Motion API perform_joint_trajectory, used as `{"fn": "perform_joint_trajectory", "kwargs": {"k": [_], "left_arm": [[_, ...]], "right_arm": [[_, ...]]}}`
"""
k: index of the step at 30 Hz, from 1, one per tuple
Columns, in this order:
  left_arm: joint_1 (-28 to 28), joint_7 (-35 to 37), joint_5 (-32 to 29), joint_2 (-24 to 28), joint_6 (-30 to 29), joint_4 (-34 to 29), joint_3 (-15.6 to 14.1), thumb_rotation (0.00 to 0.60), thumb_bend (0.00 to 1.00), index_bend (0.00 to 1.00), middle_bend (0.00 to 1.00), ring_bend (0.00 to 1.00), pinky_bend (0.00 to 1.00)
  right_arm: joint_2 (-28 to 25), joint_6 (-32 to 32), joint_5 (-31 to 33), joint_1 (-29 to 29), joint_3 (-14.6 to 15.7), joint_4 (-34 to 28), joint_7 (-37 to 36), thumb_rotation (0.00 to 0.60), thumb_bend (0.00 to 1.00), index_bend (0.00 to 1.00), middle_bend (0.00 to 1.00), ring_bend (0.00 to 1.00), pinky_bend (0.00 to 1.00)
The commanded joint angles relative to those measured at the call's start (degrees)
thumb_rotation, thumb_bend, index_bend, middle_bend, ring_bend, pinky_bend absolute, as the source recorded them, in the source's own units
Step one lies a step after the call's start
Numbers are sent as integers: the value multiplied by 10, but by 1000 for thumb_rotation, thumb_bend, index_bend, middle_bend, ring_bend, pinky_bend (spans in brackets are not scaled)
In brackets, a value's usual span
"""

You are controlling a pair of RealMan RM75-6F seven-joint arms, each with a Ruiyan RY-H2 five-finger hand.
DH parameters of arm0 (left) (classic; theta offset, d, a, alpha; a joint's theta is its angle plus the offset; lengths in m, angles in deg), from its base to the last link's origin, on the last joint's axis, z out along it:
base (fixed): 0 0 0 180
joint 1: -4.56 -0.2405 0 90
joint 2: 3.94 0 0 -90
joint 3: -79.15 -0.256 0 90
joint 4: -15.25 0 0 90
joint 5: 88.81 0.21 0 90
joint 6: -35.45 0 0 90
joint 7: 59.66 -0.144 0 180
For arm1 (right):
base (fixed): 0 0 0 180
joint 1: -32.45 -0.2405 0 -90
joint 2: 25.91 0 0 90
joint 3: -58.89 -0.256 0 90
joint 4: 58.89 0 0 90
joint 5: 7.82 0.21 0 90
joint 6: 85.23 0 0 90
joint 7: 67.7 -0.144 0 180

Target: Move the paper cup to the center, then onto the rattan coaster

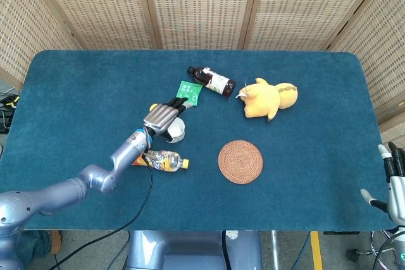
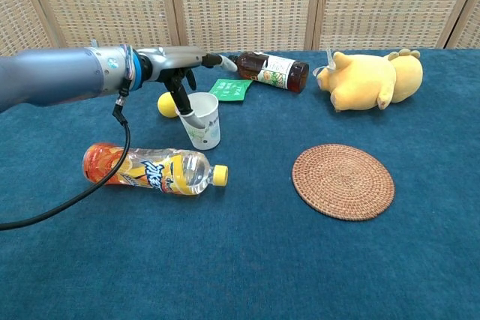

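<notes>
The white paper cup (image 2: 205,121) stands upright on the blue cloth, left of centre, just behind the orange drink bottle (image 2: 150,169). My left hand (image 2: 180,65) hovers over it with the fingers stretched flat past the rim and the thumb pointing down along the cup's left side; it does not grip the cup. From the head view the cup (image 1: 176,133) shows beside the left hand (image 1: 162,119). The round rattan coaster (image 2: 343,181) (image 1: 240,162) lies bare to the right. My right hand (image 1: 393,183) hangs off the table's right edge, fingers apart, holding nothing.
A brown bottle (image 2: 268,69) lies on its side at the back with a green packet (image 2: 231,89) beside it. A yellow plush toy (image 2: 371,79) sits behind the coaster. A small yellow ball (image 2: 166,105) rests left of the cup.
</notes>
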Motion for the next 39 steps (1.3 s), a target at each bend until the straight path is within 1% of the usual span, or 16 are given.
{"fn": "perform_joint_trajectory", "kwargs": {"k": [1, 2, 3, 6, 7, 11, 13, 17, 20, 22, 24, 26, 30, 33, 36, 39], "left_arm": [[-24, 20, 15, 54, -32, -59, 7, 600, 0, 0, 0, 0, 63], [-31, 24, 20, 68, -43, -73, 7, 600, 0, 0, 0, 0, 24], [-41, 25, 26, 84, -58, -87, 7, 600, 0, 0, 0, 0, 8], [-71, 24, 35, 135, -93, -130, 2, 600, 0, 0, 0, 0, 0], [-89, 19, 30, 159, -111, -151, -2, 600, 0, 0, 0, 0, 0], [-157, 14, -2, 217, -184, -221, -9, 600, 0, 0, 0, 0, 0], [-199, 4, -6, 247, -231, -258, -24, 600, 0, 0, 0, 0, 0], [-273, -4, -21, 287, -315, -314, -46, 600, 0, 0, 0, 0, 0], [-321, -21, -43, 317, -360, -360, -63, 600, 0, 0, 0, 0, 0], [-342, -31, -47, 332, -381, -382, -72, 600, 0, 0, 0, 0, 0], [-362, -40, -35, 340, -406, -391, -81, 600, 0, 0, 0, 0, 0], [-375, -40, -16, 344, -420, -394, -91, 600, 0, 0, 0, 0, 0], [-389, -32, -3, 345, -420, -388, -99, 600, 0, 0, 0, 0, 0], [-397, -21, 10, 342, -417, -382, -104, 600, 0, 0, 0, 0, 0], [-403, -22, 31, 351, -417, -385, -110, 600, 0, 0, 0, 0, 0], [-412, -20, 48, 358, -427, -394, -111, 600, 0, 0, 0, 0, 0]], "right_arm": [[0, -2, -2, 1, 1, -1, 1, 600, 0, 57, 0, 0, 0], [0, -2, -2, 1, 1, -1, 1, 600, 0, 57, 0, 0, 0], [0, -2, -3, 1, 1, -1, 1, 600, 0, 57, 0, 0, 0], [1, -1, -6, 0, 4, -3, 5, 600, 0, 56, 0, 0, 0], [1, -1, -8, 0, 5, -4, 7, 600, 0, 56, 0, 0, 0], [3, 0, -18, -3, 9, -9, 18, 600, 0, 57, 0, 0, 0], [5, 3, -22, -5, 11, -11, 23, 600, 0, 57, 0, 0, 0], [9, 8, -30, -11, 13, -15, 37, 600, 0, 56, 0, 0, 0], [13, 19, -38, -21, 14, -24, 41, 600, 0, 57, 0, 0, 0], [14, 38, -47, -37, 12, -29, 27, 600, 0, 58, 0, 0, 0], [9, 71, -51, -62, 5, -30, 15, 600, 0, 58, 0, 0, 0], [-2, 117, -46, -96, -9, -33, 8, 600, 0, 59, 0, 0, 0], [-18, 208, -40, -171, -37, -39, -3, 600, 0, 59, 0, 0, 0], [-22, 287, -34, -238, -61, -46, -19, 600, 0, 59, 0, 0, 0], [-9, 371, -19, -311, -86, -38, -41, 600, 0, 61, 0, 0, 0], [32, 458, -5, -395, -107, -5, -76, 600, 0, 63, 0, 0, 0]]}}
